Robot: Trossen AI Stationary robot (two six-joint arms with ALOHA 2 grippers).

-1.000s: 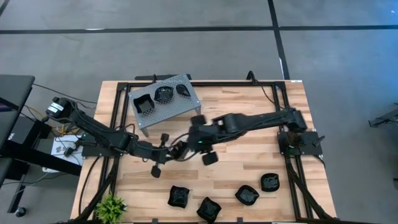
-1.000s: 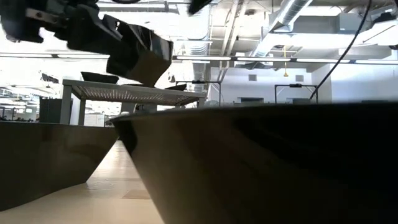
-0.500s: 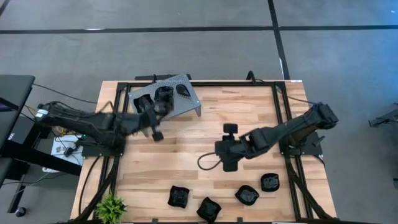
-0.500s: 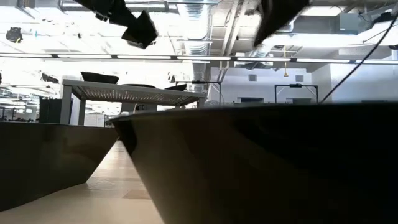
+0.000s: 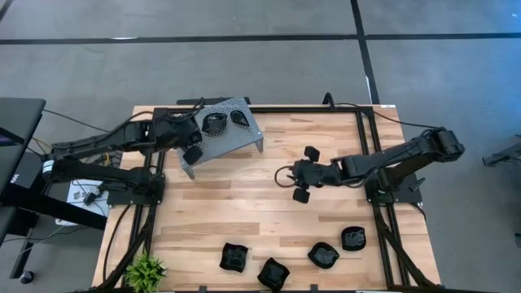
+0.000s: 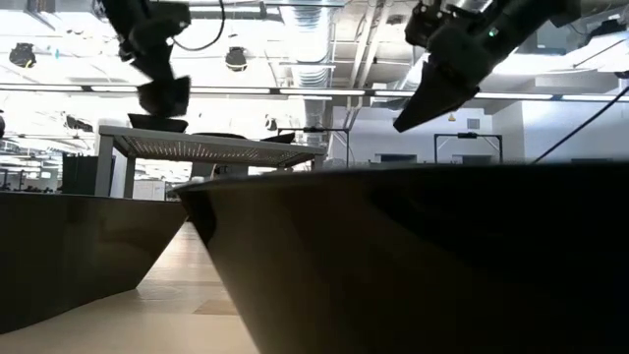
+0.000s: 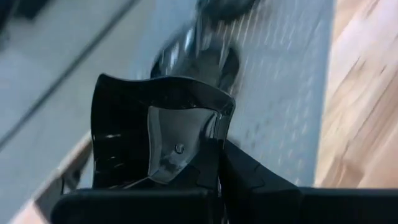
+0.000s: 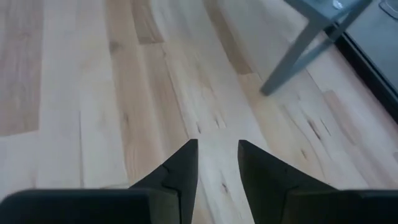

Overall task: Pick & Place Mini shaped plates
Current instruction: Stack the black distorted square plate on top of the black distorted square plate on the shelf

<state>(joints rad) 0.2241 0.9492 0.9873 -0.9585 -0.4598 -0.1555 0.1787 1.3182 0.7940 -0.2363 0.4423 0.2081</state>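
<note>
left gripper holds a dish over the tray

the left gripper point(image 5: 192, 149) pinches a glossy black square mini plate point(image 7: 158, 134) above the grey perforated metal tray point(image 5: 236, 138). the right gripper point(image 5: 305, 173), fingers apart around nothing, hovers over bare wood beside the tray. four black plates point(image 5: 234, 257) lie well apart from it.

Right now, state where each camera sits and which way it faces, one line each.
High: overhead, facing straight down; both arms, perforated tray, table.
Low: tabletop height, facing level past a plate; both arms overhead.
Left wrist: left gripper gripping a square plate over the tray.
Right wrist: right gripper, empty, above bare wood.
All views show the tray.
</note>
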